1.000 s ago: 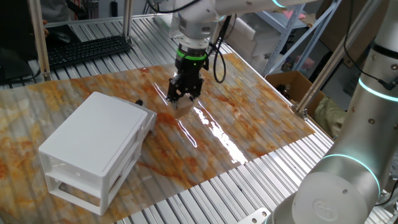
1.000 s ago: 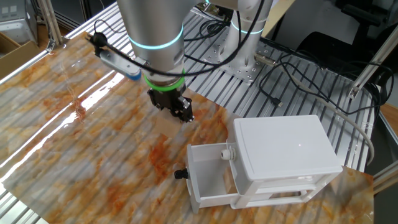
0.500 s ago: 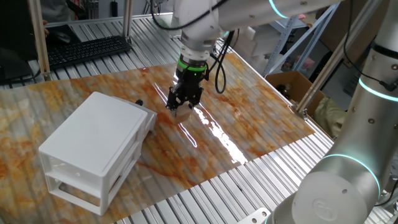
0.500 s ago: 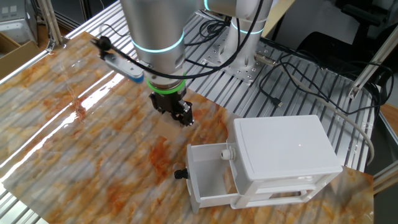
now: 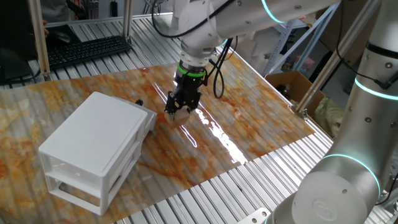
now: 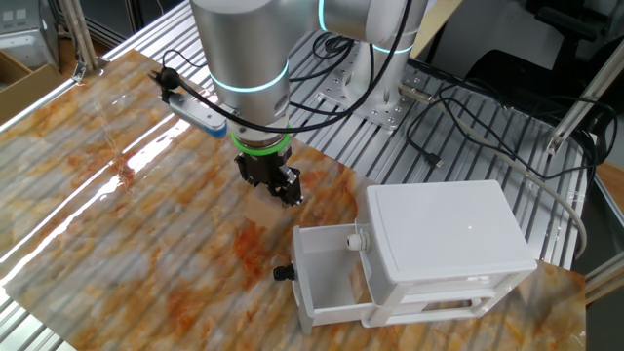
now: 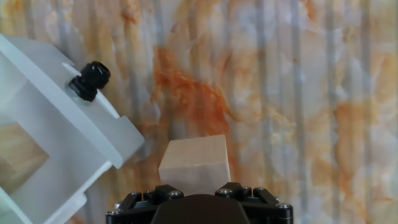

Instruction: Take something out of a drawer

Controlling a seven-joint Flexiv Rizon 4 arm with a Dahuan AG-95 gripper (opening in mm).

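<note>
The gripper (image 5: 178, 110) is shut on the small pale tan wooden block (image 5: 181, 115) and holds it low over the marbled table, right of the white cabinet (image 5: 93, 146). In the hand view the block (image 7: 194, 163) sits between the black fingers, just above the table. The white drawer (image 6: 331, 278) of the lower tier stands pulled open, and another wooden block lies inside it. Its black knob (image 7: 89, 79) shows in the hand view, left of the block. In the other fixed view the gripper (image 6: 285, 189) hangs a short way from the drawer front.
A bright glare strip (image 5: 214, 134) crosses the marbled sheet. A cardboard box (image 5: 292, 84) stands off the table at the right. A keyboard (image 5: 81, 50) lies behind. Cables (image 6: 458, 107) run over the slatted frame near the cabinet.
The gripper with the block has come lower and moved a little toward the cabinet. The drawer and cabinet have not moved.
</note>
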